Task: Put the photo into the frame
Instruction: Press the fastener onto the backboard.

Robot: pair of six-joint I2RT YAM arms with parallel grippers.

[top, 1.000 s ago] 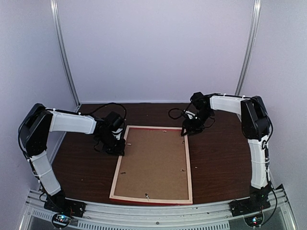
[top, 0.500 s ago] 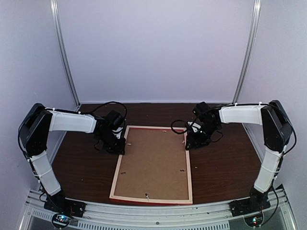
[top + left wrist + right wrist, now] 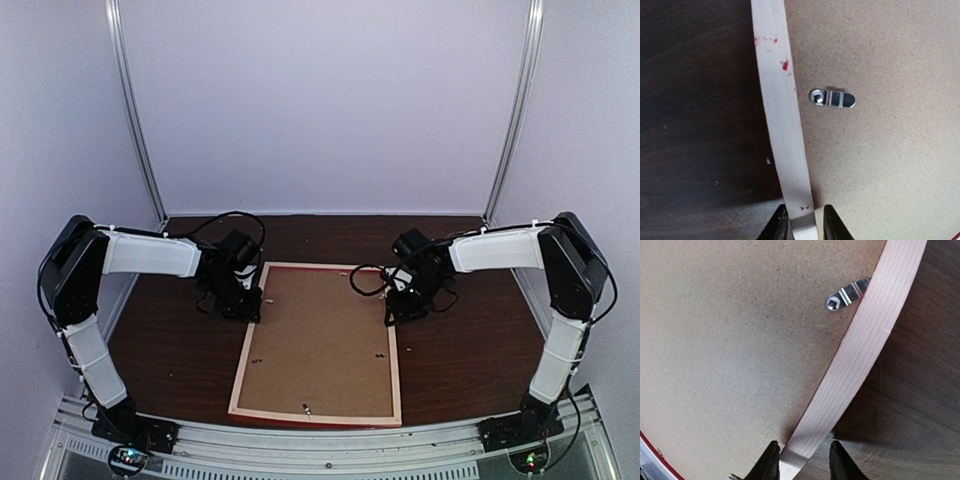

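1. The frame lies face down on the dark wooden table. Its pale bare-wood back faces up and the brown backing board fills its opening.
2. The left gripper is at the frame's left rail, just near of the far-left corner. Its two fingers straddle that rail, part open, one on the table side and one over the board.
3. A metal turn clip sits on the board just right of that rail, and small red paint specks mark the wood.
4. The right gripper straddles the right rail in its far part. Its jaws are parted, and a dark gap shows between the rail and the outer finger.
5. Another turn clip bridges the board and the right rail, farther along from those fingers.
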